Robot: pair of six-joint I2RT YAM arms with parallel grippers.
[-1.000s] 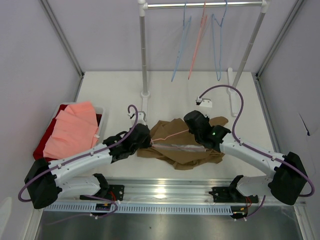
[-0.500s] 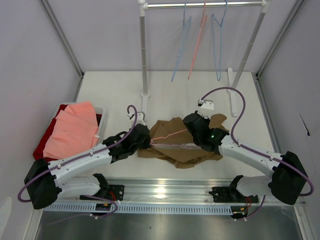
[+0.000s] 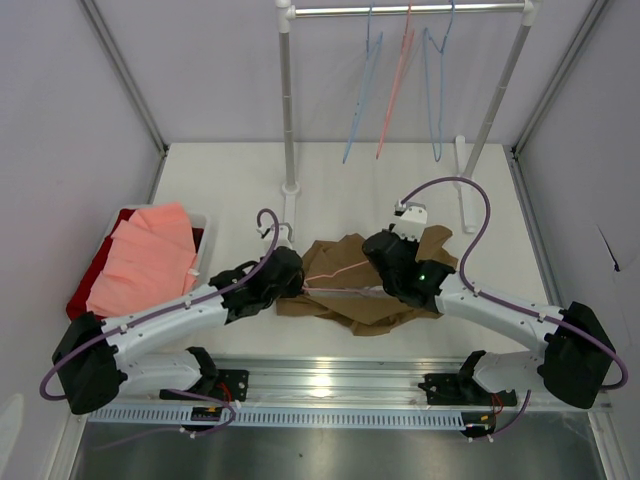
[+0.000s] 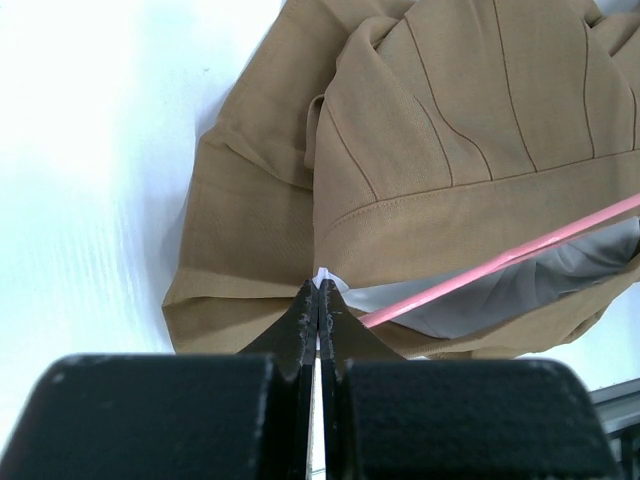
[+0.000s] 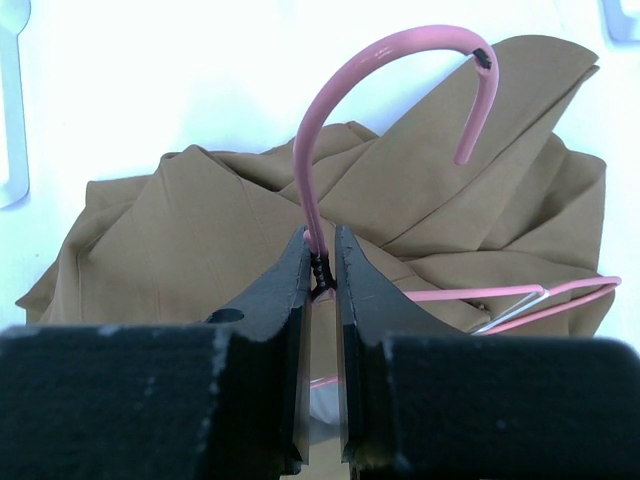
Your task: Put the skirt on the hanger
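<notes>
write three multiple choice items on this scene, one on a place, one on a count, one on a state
1. Where does the salmon-pink folded garment lie?
A) on the rail
B) at the table's left side
C) beneath the right arm

2. How many thin blue hangers hang from the metal rail?
A) none
B) two
C) four

3. What is the right gripper doing?
A) hanging open
B) shut on nothing
C) clamping the thin pale-pink clothes hanger just below its hook

Key:
1 B: the top view shows it at the far left.
2 B: two blue outlines hang there.
3 C: the right wrist view shows the jaws shut on the neck, above the tan-brown cloth skirt.
</notes>
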